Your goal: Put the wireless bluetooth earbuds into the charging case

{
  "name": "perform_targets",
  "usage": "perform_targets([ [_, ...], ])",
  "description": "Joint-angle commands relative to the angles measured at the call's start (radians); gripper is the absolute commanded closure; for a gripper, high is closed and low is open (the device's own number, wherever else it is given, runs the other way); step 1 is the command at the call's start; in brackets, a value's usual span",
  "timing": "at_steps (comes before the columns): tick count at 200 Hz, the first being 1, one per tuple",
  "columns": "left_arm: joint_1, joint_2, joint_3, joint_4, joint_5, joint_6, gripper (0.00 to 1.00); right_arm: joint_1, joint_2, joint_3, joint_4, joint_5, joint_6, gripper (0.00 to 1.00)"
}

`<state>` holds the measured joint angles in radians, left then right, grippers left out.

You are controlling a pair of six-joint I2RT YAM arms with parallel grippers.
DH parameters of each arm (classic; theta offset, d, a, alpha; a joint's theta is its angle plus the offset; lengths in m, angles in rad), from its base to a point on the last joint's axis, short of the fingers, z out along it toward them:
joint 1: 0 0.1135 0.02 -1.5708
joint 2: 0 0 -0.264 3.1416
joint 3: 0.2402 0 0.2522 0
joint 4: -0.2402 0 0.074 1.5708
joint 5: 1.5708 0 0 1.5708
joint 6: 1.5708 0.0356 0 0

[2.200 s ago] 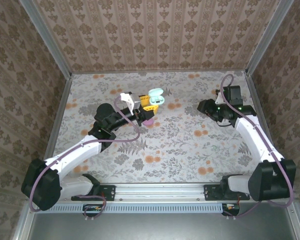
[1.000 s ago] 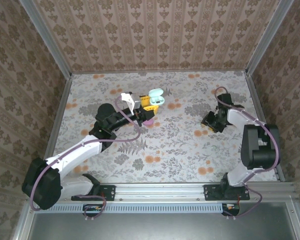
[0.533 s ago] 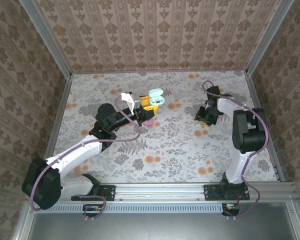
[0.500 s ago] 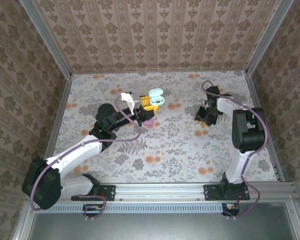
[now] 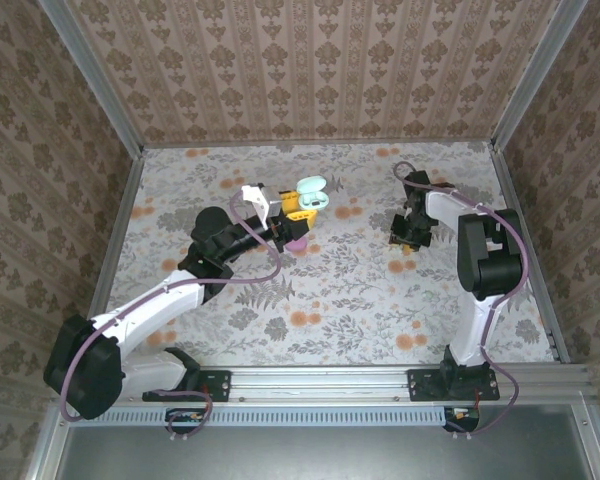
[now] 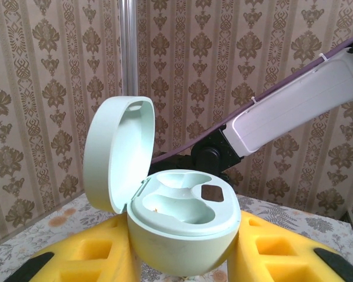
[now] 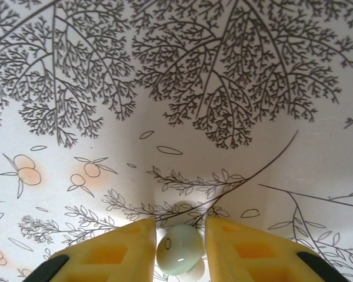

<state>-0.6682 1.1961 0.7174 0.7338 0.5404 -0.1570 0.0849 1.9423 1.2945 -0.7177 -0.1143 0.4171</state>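
- The earbud (image 7: 179, 249), a pale mint bean, lies on the floral surface (image 7: 235, 176) right of centre, well apart from the charging case.
- My right jaws stand narrow around it, with a yellow fingertip (image 7: 115, 249) against each of its sides.
- The mint-green charging case (image 6: 182, 226) sits upright in my left jaws, gripped between yellow pads (image 6: 82, 261), its lid (image 6: 115, 153) hinged open.
- A pink case (image 5: 296, 243) lies on the surface just beside my left jaws.
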Motion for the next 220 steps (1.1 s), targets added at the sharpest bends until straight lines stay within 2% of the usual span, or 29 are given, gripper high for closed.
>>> perform_targets([
  [1,-0.009,-0.016,0.013,0.008,-0.007,-0.005,0.64,0.007,0.019,0.007,-0.055,0.043,-0.019,0.71],
  [49,-0.011,-0.020,0.013,0.006,-0.010,-0.007,0.64,0.012,0.010,0.007,-0.062,0.043,-0.030,0.75],
  [91,-0.011,-0.016,0.012,0.006,-0.010,-0.009,0.64,0.018,-0.039,-0.028,-0.050,-0.033,-0.047,0.76],
  [109,-0.011,-0.017,0.013,0.007,-0.009,-0.011,0.64,0.018,-0.068,-0.061,-0.020,-0.144,-0.055,0.76],
  [161,-0.012,-0.021,0.005,0.012,-0.016,-0.010,0.64,0.041,-0.149,-0.177,0.126,-0.602,-0.074,0.75],
  [181,-0.012,-0.019,0.005,0.014,-0.016,-0.010,0.64,0.078,-0.174,-0.186,0.144,-0.688,-0.121,0.75],
  [212,-0.014,-0.021,0.007,0.015,-0.014,-0.009,0.64,0.129,-0.207,-0.201,0.178,-0.738,-0.154,0.73],
  [220,-0.014,-0.023,0.005,0.015,-0.014,-0.010,0.64,0.135,-0.217,-0.211,0.234,-0.752,-0.147,0.73],
])
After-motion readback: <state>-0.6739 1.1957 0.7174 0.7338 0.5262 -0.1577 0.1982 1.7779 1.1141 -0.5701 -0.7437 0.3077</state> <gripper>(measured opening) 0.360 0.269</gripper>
